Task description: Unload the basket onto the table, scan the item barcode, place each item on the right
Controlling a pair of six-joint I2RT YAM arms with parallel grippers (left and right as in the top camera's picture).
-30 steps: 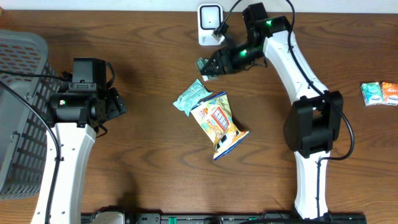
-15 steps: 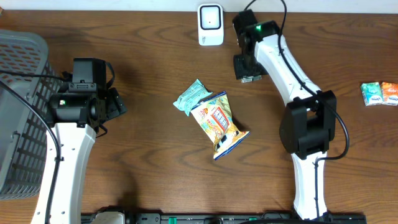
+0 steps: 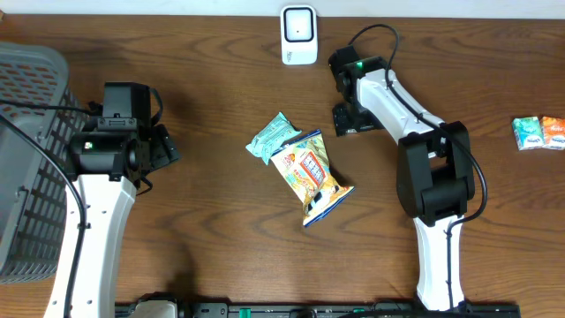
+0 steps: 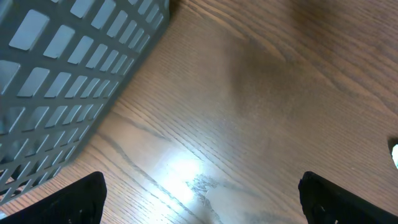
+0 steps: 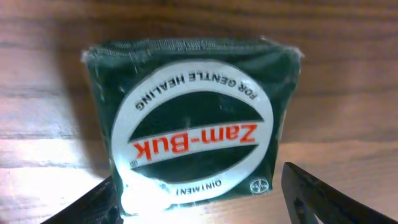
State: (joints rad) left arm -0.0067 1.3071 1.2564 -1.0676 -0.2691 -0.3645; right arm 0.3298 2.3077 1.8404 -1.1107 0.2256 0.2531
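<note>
A dark green Zam-Buk ointment box lies flat on the wooden table, label up and upside down to the camera. No barcode shows on this face. My right gripper stands over it, open, with one finger on each side; there is a gap between the right finger and the box. In the overhead view the right gripper is low at the table, just below and right of the white scanner. My left gripper is wide open over bare wood near the basket, holding nothing.
A grey mesh basket fills the left edge. An orange snack bag and a teal pouch lie mid-table. Two small packs, one teal and one orange, sit at the far right.
My right arm swung from beside the scanner down to the table with the green box. Its jaws have widened and the box now rests on the wood. The left arm has not moved.
</note>
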